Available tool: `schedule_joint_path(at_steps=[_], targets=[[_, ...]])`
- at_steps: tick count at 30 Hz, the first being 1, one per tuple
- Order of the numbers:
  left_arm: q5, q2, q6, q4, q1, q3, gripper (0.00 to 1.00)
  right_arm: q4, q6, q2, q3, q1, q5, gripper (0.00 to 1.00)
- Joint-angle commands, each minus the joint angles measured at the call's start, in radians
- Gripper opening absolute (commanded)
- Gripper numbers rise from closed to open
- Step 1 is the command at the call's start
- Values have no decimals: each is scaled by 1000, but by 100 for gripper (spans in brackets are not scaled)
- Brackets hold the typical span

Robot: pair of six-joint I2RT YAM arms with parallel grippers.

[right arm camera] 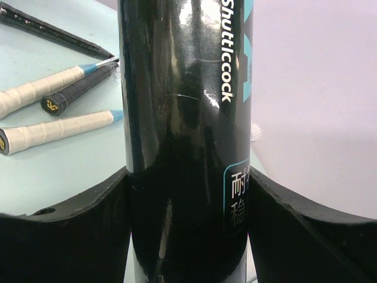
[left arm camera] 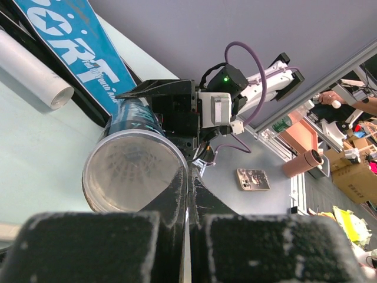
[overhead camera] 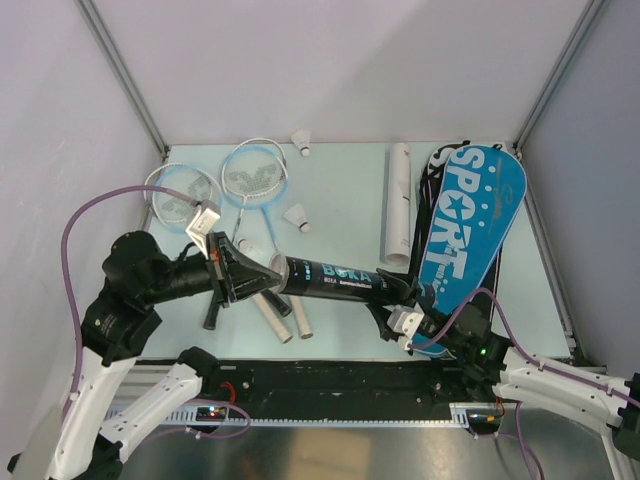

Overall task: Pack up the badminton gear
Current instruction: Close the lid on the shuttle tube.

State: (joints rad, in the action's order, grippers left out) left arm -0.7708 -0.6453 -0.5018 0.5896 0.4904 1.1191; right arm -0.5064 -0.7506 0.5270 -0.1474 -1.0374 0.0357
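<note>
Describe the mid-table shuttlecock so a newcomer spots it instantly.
Start on the right, at the big blue racket bag printed SPORT, with the long white tube alongside it. Left of that tube, toward the nearest pale-blue racket head, sits the small white feathered shuttlecock. Its twin lies at the far edge instead.

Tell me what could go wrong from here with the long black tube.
1. The right gripper clamps the glossy long black tube near one end only, so the tube may slip or swing in the jaws.
2. The shut left gripper sits at the tube's capped end; a push there may knock the tube askew or dent its rim.
</note>
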Motion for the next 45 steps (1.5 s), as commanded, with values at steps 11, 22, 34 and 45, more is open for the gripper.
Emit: schedule_joint_path(at_steps=[11,22,34,45], targets=[[-20,5,-33,-64,-4,-42,0,-132,31,-14,-31,-5,13,23],[-73,6,-46,-71,-4,-47,0,-126,2,-34,-17,-6,36,23],[-92,-27,-65,-71,-4,-46,0,-84,-51,-65,-28,-38,31,23],[-100,-32,-79,-72,-4,-22,14,-69,-69,-90,-22,-47,33,22]])
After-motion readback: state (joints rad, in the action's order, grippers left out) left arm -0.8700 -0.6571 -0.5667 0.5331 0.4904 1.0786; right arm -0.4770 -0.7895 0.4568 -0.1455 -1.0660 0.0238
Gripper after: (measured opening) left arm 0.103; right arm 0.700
